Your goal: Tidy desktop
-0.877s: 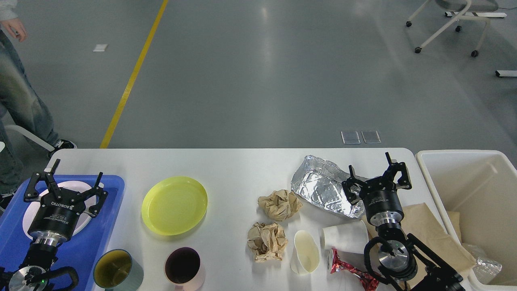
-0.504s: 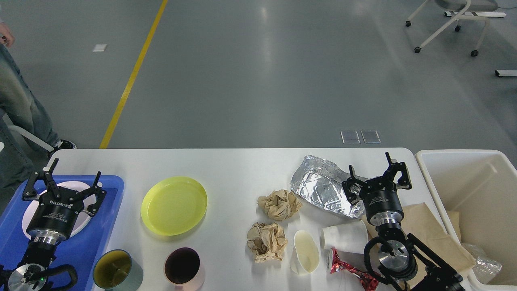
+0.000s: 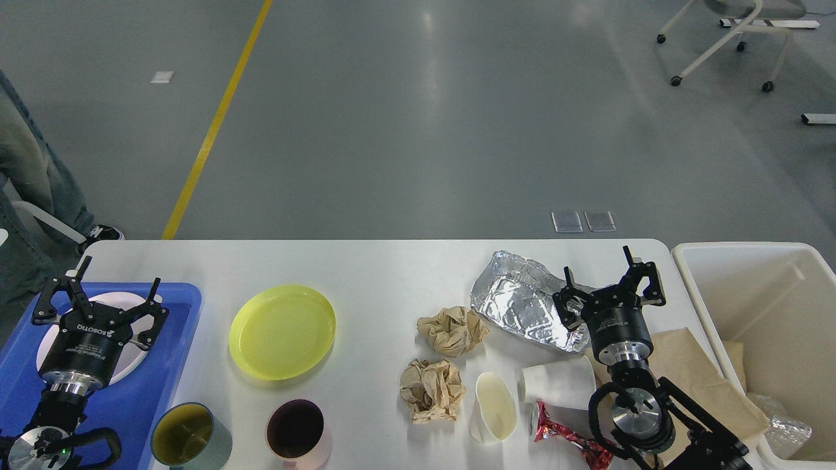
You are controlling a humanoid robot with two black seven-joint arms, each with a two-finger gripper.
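Note:
The white desktop (image 3: 379, 267) holds a yellow plate (image 3: 282, 331), two crumpled brown paper balls (image 3: 452, 330) (image 3: 431, 390), a crushed foil tray (image 3: 522, 301), two tipped white paper cups (image 3: 494, 405) (image 3: 558, 382), a red wrapper (image 3: 565, 439), a flat brown paper bag (image 3: 692, 378), a teal cup (image 3: 189, 436) and a pink cup (image 3: 297, 432). My left gripper (image 3: 117, 281) is open and empty above a white plate (image 3: 134, 356) in the blue tray (image 3: 160, 385). My right gripper (image 3: 597, 269) is open and empty over the foil tray's right edge.
A beige bin (image 3: 767, 313) with some paper and foil in it stands off the table's right end. A person's legs (image 3: 26, 183) stand at the far left. A wheeled chair (image 3: 731, 39) is far back right.

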